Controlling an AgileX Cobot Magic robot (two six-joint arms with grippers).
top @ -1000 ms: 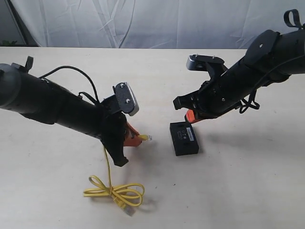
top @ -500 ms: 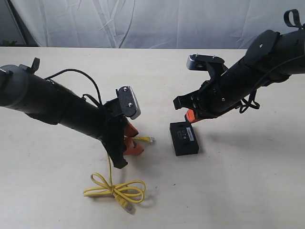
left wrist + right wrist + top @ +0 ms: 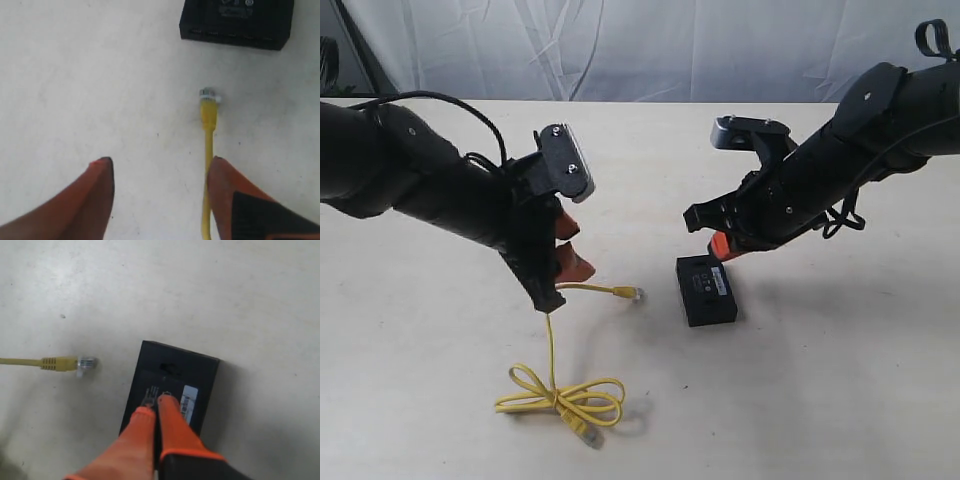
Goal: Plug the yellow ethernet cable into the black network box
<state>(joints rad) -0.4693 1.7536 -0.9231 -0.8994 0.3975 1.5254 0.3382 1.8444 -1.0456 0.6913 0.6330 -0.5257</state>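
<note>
Over at the left of the exterior view, the left gripper (image 3: pixel 565 247) hangs above the pale table (image 3: pixel 420 380) with its orange fingers (image 3: pixel 574 266) spread wide and nothing between them. Its wrist view confirms this: the two orange fingertips (image 3: pixel 100 172) stand well apart (one at each lower corner of that picture), and the yellow ethernet cable (image 3: pixel 207 150) lies flat on the table, running just beside the inner edge of one finger without being gripped. The cable's clear plug (image 3: pixel 632 293) rests left of center in the exterior view, pointing toward the black network box (image 3: pixel 706 290) but apart from it, with bare table between the two. Below the left gripper, toward the bottom of the frame, the rest of the cable is bundled in a loose loop (image 3: pixel 565 400) with its other plug at the lower edge.

Right of center sits the black network box, flat on the table, its pale label strip (image 3: pixel 189 397) facing up. The right gripper (image 3: pixel 719 243) comes down over it from the upper right; in its wrist view the orange fingers (image 3: pixel 170 422) are pressed together, tips hovering above the box's top surface near the label, holding nothing.
</note>
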